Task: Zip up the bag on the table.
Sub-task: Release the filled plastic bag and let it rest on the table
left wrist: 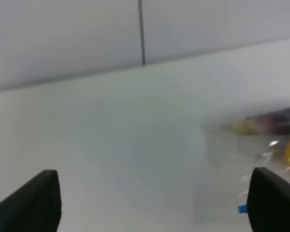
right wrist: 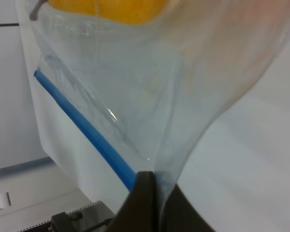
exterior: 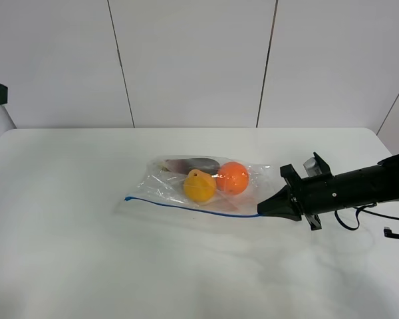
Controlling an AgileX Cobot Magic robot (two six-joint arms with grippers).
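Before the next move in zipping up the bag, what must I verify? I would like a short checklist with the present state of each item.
1. Right pincer shut on the corner of the bag, at one end of the blue zipper strip: ok.
2. Left pincer open, ready to take the strip: ok.
3. Left pincer placed around the strip: not ok; it is apart from the bag and does not show in the high view.
4. Strip lies in one line on the table, with no fold: ok.
5. Strip already pressed closed along some part: cannot tell.
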